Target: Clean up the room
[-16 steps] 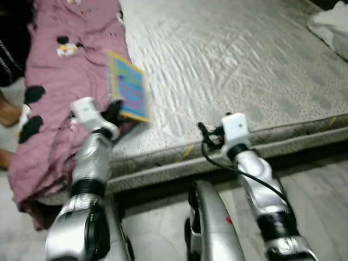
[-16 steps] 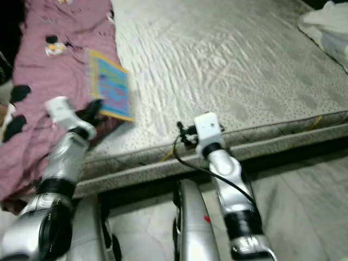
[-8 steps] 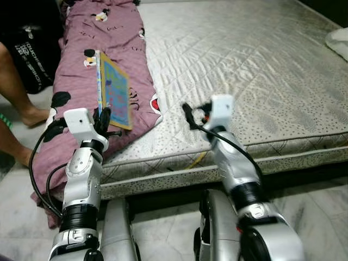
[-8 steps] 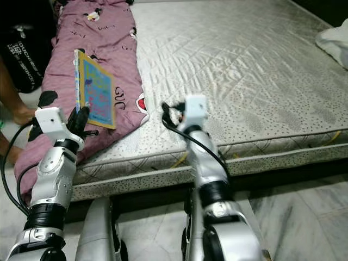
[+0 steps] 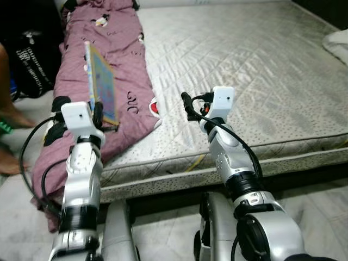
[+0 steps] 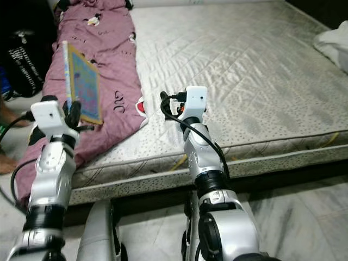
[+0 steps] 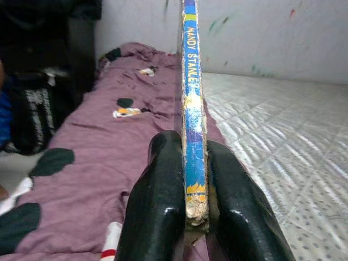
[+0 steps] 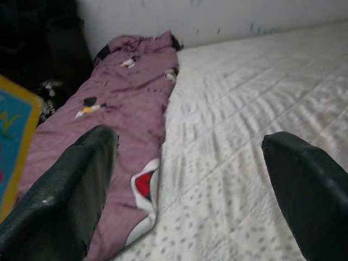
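A thin, colourful book (image 5: 101, 81) stands on edge, pinched at its lower corner by my left gripper (image 5: 98, 115), which is shut on it. The left wrist view looks straight along its blue spine (image 7: 191, 81) between the two fingers (image 7: 163, 185). The book hangs over a purple cartoon-print blanket (image 5: 117, 49) lying along the left side of the bare grey mattress (image 5: 244, 60). My right gripper (image 5: 188, 105) is raised over the mattress's near edge, open with nothing between its fingers (image 8: 70, 179).
A person's bare leg and foot (image 5: 6, 111) are on the floor at far left, next to a black bag (image 5: 32, 60). A white cloth (image 5: 338, 41) lies at the mattress's right edge. Pale tiled floor (image 5: 315, 190) runs in front of the bed.
The camera has shifted and steadied. My left gripper has turned the book upright and carried it a little left over the blanket. My right arm has risen above the mattress edge.
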Robot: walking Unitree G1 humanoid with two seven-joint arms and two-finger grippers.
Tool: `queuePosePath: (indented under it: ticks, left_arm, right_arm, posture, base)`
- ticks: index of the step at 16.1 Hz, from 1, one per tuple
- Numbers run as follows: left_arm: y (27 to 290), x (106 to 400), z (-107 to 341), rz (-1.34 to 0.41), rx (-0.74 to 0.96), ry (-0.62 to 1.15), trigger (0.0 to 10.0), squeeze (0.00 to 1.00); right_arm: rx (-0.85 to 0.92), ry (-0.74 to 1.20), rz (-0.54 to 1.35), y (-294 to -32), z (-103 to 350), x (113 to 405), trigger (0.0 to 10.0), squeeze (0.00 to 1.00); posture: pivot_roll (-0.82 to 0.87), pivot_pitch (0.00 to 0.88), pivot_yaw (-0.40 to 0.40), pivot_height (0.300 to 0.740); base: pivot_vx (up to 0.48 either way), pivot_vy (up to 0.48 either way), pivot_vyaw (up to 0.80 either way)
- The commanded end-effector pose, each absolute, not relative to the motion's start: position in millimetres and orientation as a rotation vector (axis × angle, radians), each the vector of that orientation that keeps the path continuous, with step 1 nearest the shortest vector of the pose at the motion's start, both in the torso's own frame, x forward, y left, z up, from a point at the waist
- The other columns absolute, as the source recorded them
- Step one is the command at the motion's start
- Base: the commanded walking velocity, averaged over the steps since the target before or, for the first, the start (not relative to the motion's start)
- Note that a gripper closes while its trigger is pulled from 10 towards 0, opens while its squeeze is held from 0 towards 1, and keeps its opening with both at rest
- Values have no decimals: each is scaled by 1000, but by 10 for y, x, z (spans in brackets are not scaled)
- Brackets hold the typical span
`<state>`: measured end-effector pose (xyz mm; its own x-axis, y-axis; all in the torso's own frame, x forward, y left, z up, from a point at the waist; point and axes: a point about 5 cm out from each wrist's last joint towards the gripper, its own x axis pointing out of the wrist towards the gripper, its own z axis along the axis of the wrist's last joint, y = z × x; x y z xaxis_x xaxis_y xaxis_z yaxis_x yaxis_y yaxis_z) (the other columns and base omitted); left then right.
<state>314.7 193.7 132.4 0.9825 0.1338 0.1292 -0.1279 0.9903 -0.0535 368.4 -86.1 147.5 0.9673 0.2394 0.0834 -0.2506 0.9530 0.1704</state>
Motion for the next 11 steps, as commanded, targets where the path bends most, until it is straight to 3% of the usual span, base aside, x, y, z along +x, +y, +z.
queuePosePath:
  ticks: [1,4,7,11]
  left_arm:
    - [1997,3068,1483,149,25,-233,10000,0]
    - [2020,2898,1467,123,84,-244,10000,0]
    - [2026,2529,1300,130,85,-178,10000,0]
    - [1821,2569,1268,112,39,-136,10000,0]
  right_arm:
    - [143,-108,236,-933,1521,3654,10000,0]
    - [84,-122,239,-1065,1454,3546,10000,0]
    - [32,-103,199,-1405,1273,3255,10000,0]
    - [54,-107,183,-1375,1307,3212,10000,0]
  posture:
    - [82,0,-9,602]
    - [68,0,-6,622]
    - [42,0,1,652]
    - [22,0,22,697]
  base:
    - [0,0,0]
    - [0,0,0]
    - [0,0,0]
    - [0,0,0]
